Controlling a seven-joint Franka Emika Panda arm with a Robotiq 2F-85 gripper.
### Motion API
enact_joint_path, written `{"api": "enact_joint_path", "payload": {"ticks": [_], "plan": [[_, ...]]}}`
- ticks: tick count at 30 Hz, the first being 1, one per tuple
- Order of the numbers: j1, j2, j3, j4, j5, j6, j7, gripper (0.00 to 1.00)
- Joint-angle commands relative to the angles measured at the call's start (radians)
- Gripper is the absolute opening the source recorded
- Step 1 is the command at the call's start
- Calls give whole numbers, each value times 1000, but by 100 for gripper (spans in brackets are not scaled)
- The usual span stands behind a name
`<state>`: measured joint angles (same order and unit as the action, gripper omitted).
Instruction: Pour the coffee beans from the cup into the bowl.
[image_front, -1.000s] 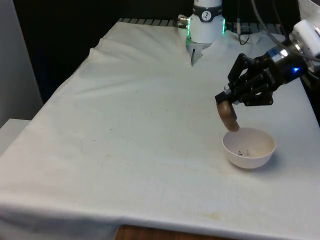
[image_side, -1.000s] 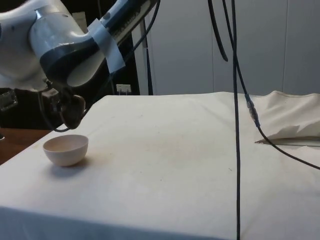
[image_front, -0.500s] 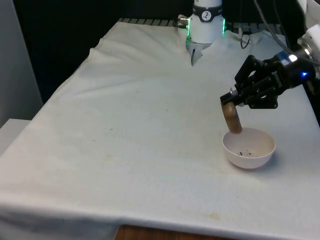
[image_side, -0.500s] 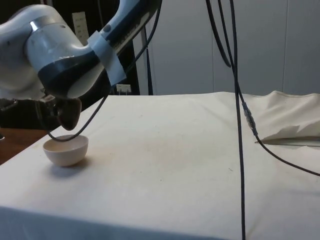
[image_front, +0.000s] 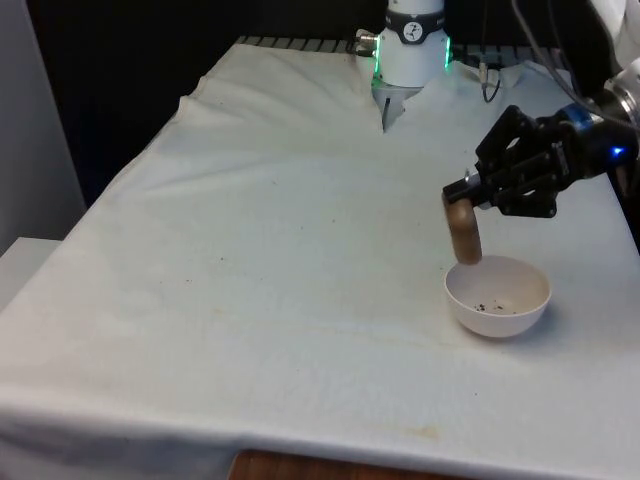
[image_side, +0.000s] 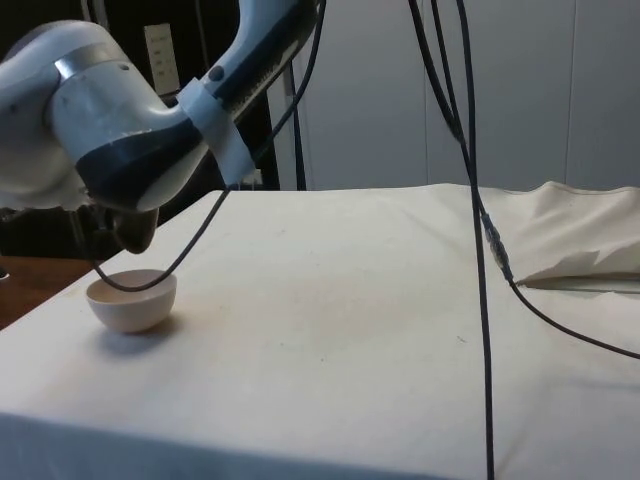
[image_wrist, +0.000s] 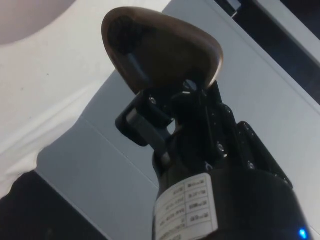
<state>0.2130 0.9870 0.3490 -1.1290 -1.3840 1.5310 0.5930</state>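
Note:
A brown cup (image_front: 463, 235) hangs tipped steeply, mouth down, just above the left rim of a white bowl (image_front: 518, 312) at the front view's right. My black gripper (image_front: 472, 197) is shut on the cup's upper end. A few dark coffee beans (image_front: 487, 305) lie in the bottom of the bowl. In the side view the cup (image_side: 133, 232) sits directly above the bowl (image_side: 131, 300), half hidden by the white arm. The wrist view has the gripper (image_wrist: 160, 85) clamped on the wall of the cup (image_wrist: 165, 45).
The white cloth is rumpled into a fold (image_front: 385, 110) near the robot's base. Black cables (image_side: 470, 200) hang down across the side view and trail over the cloth. The table's near edge (image_front: 300, 440) runs in front of the bowl.
The wrist has rotated further, taking the cup from a slant to nearly straight down over the bowl. The gripper has shifted slightly towards the front view's right.

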Motion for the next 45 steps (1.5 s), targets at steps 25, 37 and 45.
{"api": "enact_joint_path", "payload": {"ticks": [25,37,45], "plan": [[29,33,73,21,-131,-123,-6,2],[38,40,87,14,-201,-161,-26,2],[42,47,101,13,-243,-187,-36,2]]}}
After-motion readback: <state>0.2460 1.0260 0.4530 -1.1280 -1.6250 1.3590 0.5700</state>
